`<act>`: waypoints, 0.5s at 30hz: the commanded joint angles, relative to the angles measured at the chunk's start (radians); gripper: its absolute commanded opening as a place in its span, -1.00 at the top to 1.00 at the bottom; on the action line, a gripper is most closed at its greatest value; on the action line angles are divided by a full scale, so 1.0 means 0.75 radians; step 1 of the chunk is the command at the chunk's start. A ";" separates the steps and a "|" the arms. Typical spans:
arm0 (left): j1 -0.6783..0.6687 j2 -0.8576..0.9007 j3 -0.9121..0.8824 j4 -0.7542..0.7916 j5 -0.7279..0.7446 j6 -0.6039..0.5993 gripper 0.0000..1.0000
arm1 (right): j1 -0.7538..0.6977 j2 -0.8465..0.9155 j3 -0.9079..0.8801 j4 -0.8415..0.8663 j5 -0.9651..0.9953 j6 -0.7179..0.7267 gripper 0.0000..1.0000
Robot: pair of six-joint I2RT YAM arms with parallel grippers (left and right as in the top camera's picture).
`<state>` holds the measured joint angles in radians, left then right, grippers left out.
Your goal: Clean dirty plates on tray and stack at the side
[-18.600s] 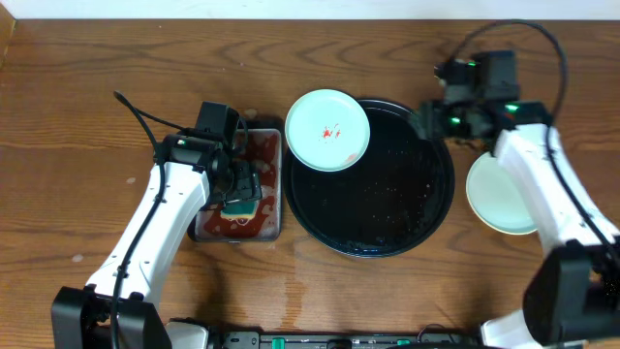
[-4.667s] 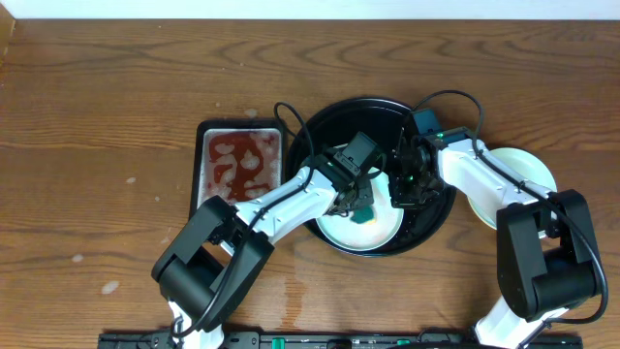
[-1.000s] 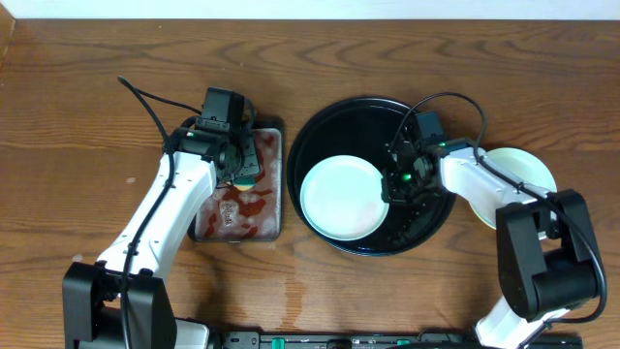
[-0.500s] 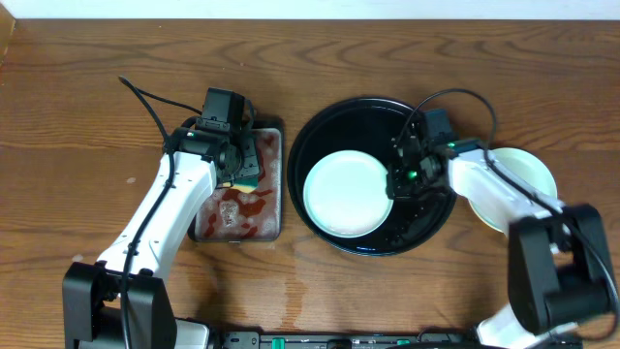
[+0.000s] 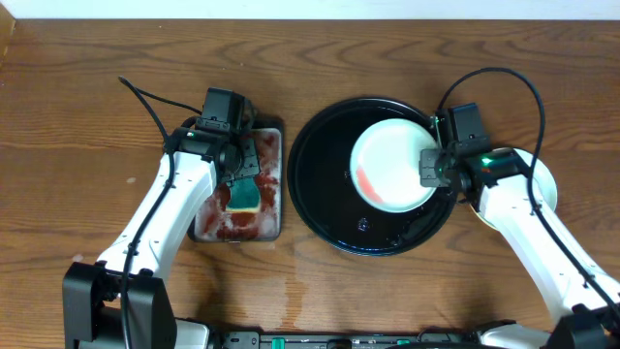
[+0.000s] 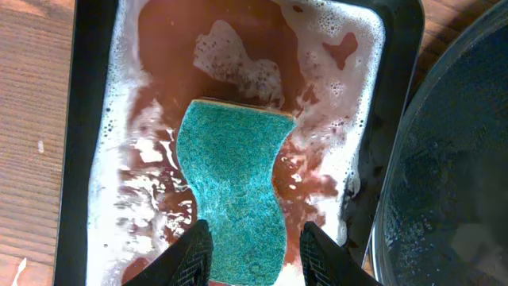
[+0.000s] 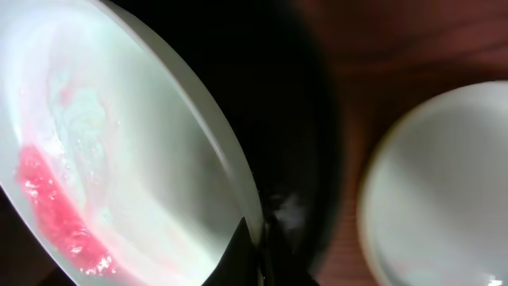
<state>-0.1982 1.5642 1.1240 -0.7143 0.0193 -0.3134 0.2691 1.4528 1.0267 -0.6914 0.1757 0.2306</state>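
While the right gripper (image 5: 430, 167) is clamped on its rim, one pale plate (image 5: 392, 155) hangs tilted over the one black tray (image 5: 325, 206), probably to drain the red rinse water (image 7: 55, 208) pooled at its low edge; the stack (image 7: 444, 183) sits on the tabletop (image 5: 581, 78) just right of the tray, one plate visible, more beneath cannot tell; left gripper (image 6: 254, 256) spread astride one green sponge (image 6: 234, 167) lying in one foamy dish (image 6: 87, 119), gripping nothing.

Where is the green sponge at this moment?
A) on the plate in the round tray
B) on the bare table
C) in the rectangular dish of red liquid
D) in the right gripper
C: the green sponge lies flat in the foamy red liquid of the rectangular dish.
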 commanded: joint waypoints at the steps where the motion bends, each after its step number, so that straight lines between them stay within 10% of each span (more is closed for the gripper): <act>1: 0.005 0.012 -0.010 -0.009 -0.017 0.008 0.24 | 0.029 -0.052 0.003 0.001 0.227 -0.052 0.98; 15: 0.005 0.012 -0.010 -0.016 -0.017 0.008 0.18 | 0.321 -0.065 0.003 0.064 0.752 -0.157 0.97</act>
<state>-0.1982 1.5642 1.1240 -0.7227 0.0193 -0.3134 0.4603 1.4235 1.0264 -0.6605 0.5919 0.1452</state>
